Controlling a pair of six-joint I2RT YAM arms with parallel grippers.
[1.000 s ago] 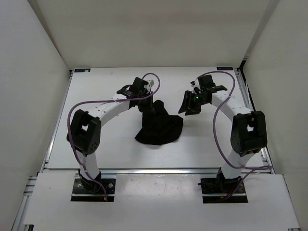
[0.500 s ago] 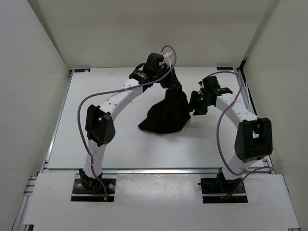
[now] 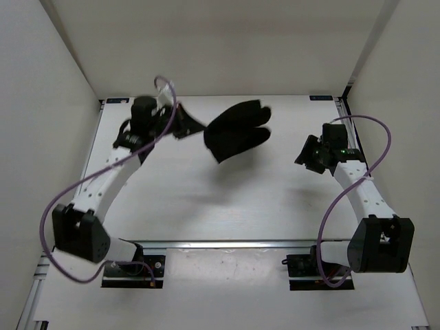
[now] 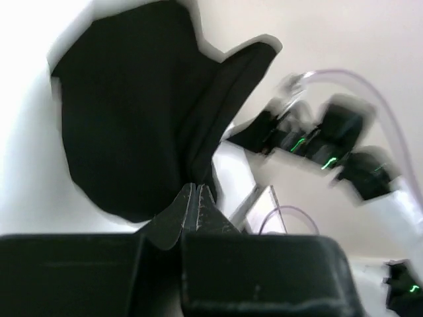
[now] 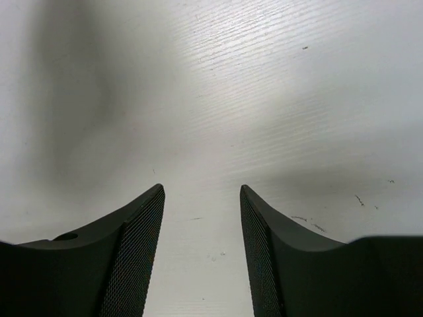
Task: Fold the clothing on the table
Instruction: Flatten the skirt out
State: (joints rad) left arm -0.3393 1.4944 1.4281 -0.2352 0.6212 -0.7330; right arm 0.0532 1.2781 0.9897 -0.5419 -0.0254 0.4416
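From my seat, the left claw [image 3: 187, 128] is pinched shut on one edge of the plain black soft fabric garment [image 3: 237, 130]. The garment trails out to that claw's right and looks lifted off the large flat white tabletop [image 3: 206, 199], which I judge is to shake it open before laying it flat. Its long axis runs across the tabletop, with the free end pointing towards the right claw [image 3: 307, 154]. That claw stands wide and empty beyond that end, apart from it.

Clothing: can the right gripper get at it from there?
Probably yes: the right gripper is open, only bare table lies between it and the clothing, which the shut left gripper holds up.
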